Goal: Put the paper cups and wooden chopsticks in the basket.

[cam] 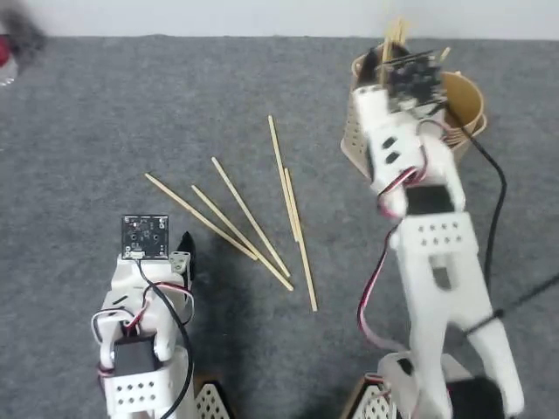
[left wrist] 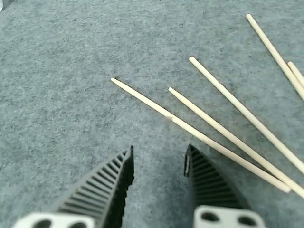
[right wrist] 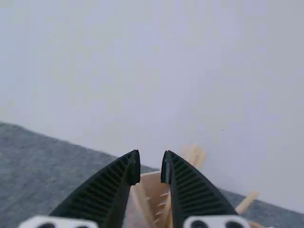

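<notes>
Several wooden chopsticks (cam: 249,223) lie scattered on the grey carpet in the middle of the table. My left gripper (cam: 179,255) rests low at the near left, just short of them. Its jaws stand open and empty (left wrist: 159,154), and the nearest chopstick (left wrist: 190,128) lies a little ahead of the fingertips. The perforated basket (cam: 354,131) stands at the far right with chopsticks (cam: 397,35) sticking up out of it. A tan paper cup (cam: 465,100) sits at its right side. My right gripper (cam: 384,61) hovers over the basket, its jaws a narrow gap apart (right wrist: 149,164) with nothing between the tips, above the basket's chopsticks (right wrist: 194,154).
A white wall runs along the table's far edge. A red and clear object (cam: 5,54) sits at the far left corner. A black cable (cam: 496,201) trails beside the right arm. Perforated base plates (cam: 211,401) lie at the near edge.
</notes>
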